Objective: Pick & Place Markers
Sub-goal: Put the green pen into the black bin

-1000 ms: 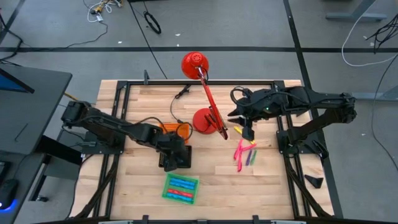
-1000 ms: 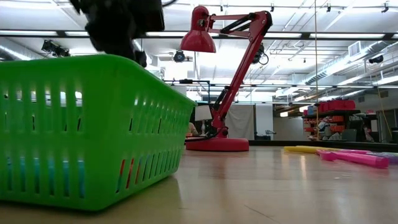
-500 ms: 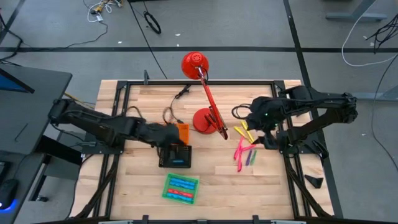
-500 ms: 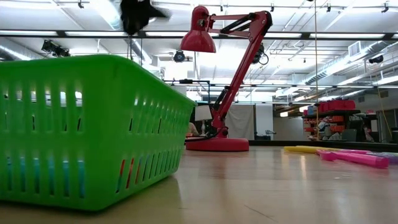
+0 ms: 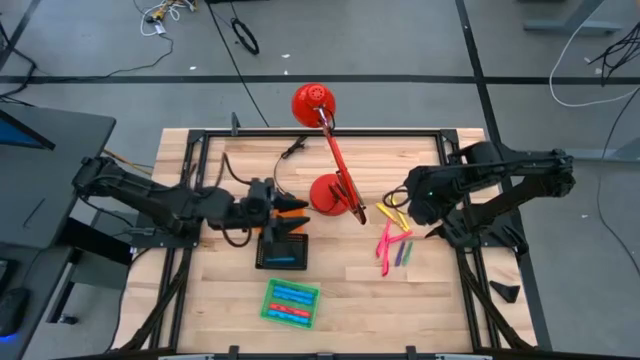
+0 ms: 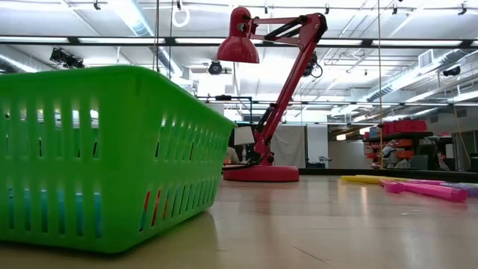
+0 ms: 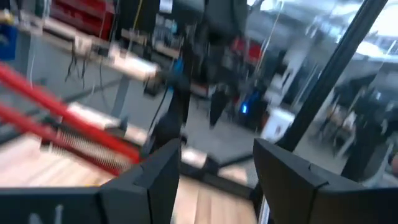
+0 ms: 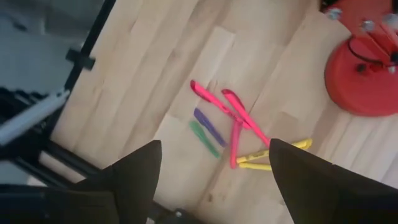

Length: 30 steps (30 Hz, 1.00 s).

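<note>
Loose markers lie flat on the wooden table right of centre: pink ones (image 5: 384, 246) (image 8: 219, 103), yellow ones (image 5: 392, 214) (image 8: 273, 150), a green one (image 8: 204, 138) and a purple one (image 8: 209, 126). My right gripper (image 5: 418, 200) (image 8: 214, 186) hangs open above them, pointing steeply down, touching none. A black tray (image 5: 262, 262) holds a blue marker (image 5: 286, 260). A green tray (image 5: 268, 300) (image 6: 112, 157) holds blue and red markers (image 5: 292, 303). My left gripper (image 5: 298, 213) (image 7: 217, 168) is open and empty, held level above the black tray's far end.
A red desk lamp stands on its round base (image 5: 330, 192) (image 8: 364, 81) at the table's middle, between the two grippers, its arm slanting to the head (image 5: 312, 103) at the far edge. A black frame (image 5: 450, 215) runs along the table's sides. Bare wood lies near the front edge.
My left gripper has risen from the black tray, out of the low view's top, and tipped from pointing down to level, facing the table's right. My right gripper has drawn back a little toward the right edge and tipped to point down over the loose markers.
</note>
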Motion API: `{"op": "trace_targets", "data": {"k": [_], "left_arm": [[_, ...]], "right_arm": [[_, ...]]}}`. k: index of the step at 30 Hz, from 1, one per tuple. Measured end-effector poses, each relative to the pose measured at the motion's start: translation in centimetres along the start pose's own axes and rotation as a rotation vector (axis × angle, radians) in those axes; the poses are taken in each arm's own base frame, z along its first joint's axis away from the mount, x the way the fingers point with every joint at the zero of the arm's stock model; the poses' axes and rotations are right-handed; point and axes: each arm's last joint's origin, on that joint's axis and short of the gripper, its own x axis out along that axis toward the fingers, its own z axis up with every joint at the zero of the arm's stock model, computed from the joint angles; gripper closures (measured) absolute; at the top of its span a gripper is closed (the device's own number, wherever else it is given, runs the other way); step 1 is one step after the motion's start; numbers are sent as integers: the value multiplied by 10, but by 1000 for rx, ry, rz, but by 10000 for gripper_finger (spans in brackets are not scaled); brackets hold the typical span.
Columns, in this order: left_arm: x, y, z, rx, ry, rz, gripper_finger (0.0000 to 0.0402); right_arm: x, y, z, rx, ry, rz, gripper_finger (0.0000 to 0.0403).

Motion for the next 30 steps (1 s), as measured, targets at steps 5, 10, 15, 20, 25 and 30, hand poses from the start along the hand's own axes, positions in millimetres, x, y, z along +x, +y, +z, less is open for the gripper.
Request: {"op": "trace_targets", "data": {"k": [5, 10, 15, 20, 25, 30], "left_arm": [[-4, -11, 10, -20, -129, -30, 193], [-7, -17, 12, -28, -157, -41, 193], [-7, -18, 12, -57, -160, -46, 193], [-7, -19, 11, -69, -146, -86, 193], [-7, -19, 11, -71, -141, -97, 193], [-7, -19, 11, -70, -140, -99, 193]], "right_arm": [[1, 3, 1, -80, 0, 5, 103], [1, 3, 1, -126, -3, -2, 103], [1, 0, 1, -171, 29, -73, 103], [13, -2, -3, -174, 86, -85, 103], [44, -7, -13, -218, 162, -48, 103], [83, -11, -29, -273, 209, -19, 103]]}}
